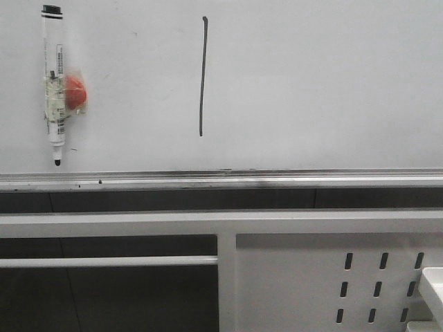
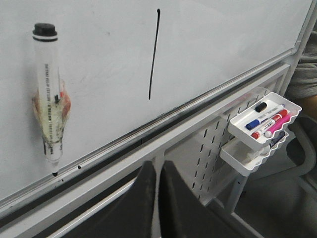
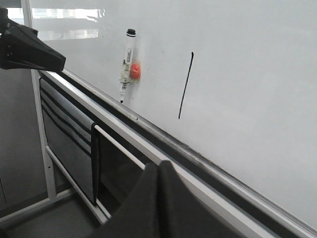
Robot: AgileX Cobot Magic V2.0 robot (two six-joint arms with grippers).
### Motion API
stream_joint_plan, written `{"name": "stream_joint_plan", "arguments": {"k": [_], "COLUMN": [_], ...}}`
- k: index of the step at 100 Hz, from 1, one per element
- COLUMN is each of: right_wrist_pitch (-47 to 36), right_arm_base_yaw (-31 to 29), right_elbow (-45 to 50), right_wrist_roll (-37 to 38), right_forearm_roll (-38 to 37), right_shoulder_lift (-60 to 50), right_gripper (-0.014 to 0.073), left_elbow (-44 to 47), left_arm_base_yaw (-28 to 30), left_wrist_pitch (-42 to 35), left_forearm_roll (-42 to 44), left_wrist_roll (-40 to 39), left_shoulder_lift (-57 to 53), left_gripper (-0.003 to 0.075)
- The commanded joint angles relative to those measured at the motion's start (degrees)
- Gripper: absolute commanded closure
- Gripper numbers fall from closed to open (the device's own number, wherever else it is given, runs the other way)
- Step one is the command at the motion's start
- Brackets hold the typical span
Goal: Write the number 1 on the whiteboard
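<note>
Glossy white whiteboard (image 1: 311, 83) fills our view, and the number 1 (image 1: 203, 76) stands on it as a thin dark stroke, just right of the marker pen (image 1: 55, 83) that hangs tip-down against an orange magnet (image 1: 75, 92). Both our claws, left claw (image 2: 157, 196) and right claw (image 3: 158, 198), have their fingers pressed together, clear of the board.

Below me: white metal frame (image 1: 221, 223), perforated panel (image 1: 332, 283) at right. Two white trays (image 2: 257, 134) hang on panel, stacked; markers (image 2: 267, 121) in upper one. Grey floor (image 3: 44, 220) beneath. Glare (image 3: 64, 22) high up.
</note>
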Motion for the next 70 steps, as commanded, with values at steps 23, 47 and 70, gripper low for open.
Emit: {"name": "stream_joint_plan", "arguments": {"k": [23,47,70], "right_wrist_pitch": [-3.6,-3.6,-3.6], "right_arm_base_yaw": [-0.3,-0.3,-0.3], "right_elbow": [-1.4,-1.4,-1.4], "right_wrist_roll": [-0.1,-0.1,-0.1], "right_forearm_roll": [0.6,0.6,0.6], "right_shoulder_lift": [0.4,0.4,0.4], "right_gripper": [0.0652,0.0652,0.0652], "left_elbow": [-1.8,-1.5,-4.1], "left_arm_base_yaw": [-0.4,-0.4,-0.4], "left_wrist_pitch": [-1.9,-5.4,-18.1], "left_forearm_roll": [-7.1,-8.1,-5.0], "left_wrist_roll": [0.1,0.3,0.6], "left_shoulder_lift": [-2.6,-2.6,-3.5], "left_gripper": [0.074,0.074,0.074]}}
